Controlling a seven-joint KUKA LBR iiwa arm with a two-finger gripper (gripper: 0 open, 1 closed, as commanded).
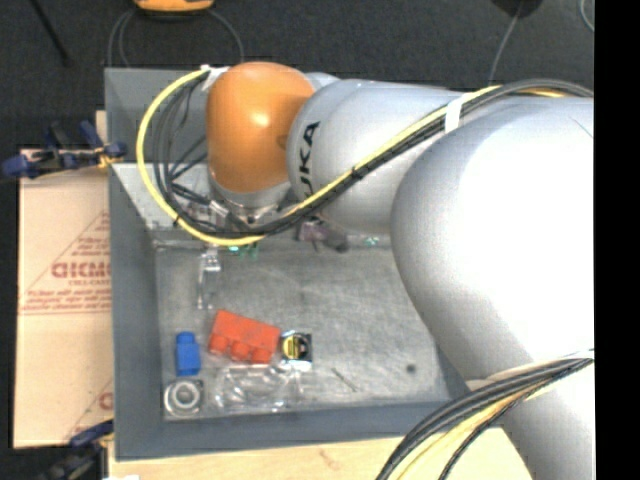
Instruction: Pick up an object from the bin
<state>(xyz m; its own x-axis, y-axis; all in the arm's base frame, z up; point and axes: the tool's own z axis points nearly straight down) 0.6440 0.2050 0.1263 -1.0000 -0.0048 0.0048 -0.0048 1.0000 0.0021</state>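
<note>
Plainly, the gripper (pixel 236 224) sits tucked under the orange cover (pixel 255 123) of the arm (pixel 400 138), up at the 11 o'clock part of the bin (pixel 130 318), close to the far wall. It holds nothing that can be seen. The cover hides its working end, so I cannot tell whether it is spread or pressed together. A thin pale shape (pixel 208 270) hangs just below it toward 7 o'clock. Whether that is part of the robot or a loose thing is unclear.

The things to pick from lie well apart from the gripper, toward 6 o'clock, gathered in the bin's 7 o'clock corner. Nearest to the gripper is a red block (pixel 243 336), lying flat with its long axis running roughly from 10 to 4 o'clock. Just beside it at 9 o'clock stands a small blue piece (pixel 187 353). At the block's 3 o'clock end, touching or nearly so, is a yellow-and-black thing (pixel 296 346). Below these, near the wall at 6 o'clock, lie a silver ring (pixel 184 397) and some clear plastic (pixel 250 386).

By my reckoning the coming move turns on that one offset: the gripper would have to travel toward 6 o'clock before descending. For the red block it would do best to close across the short side, along the 1-to-7 line.

One piece of readable writing is "KUKA", in black letters on the arm's white shell. Any marks on the yellow-and-black thing are too small to read.
</note>
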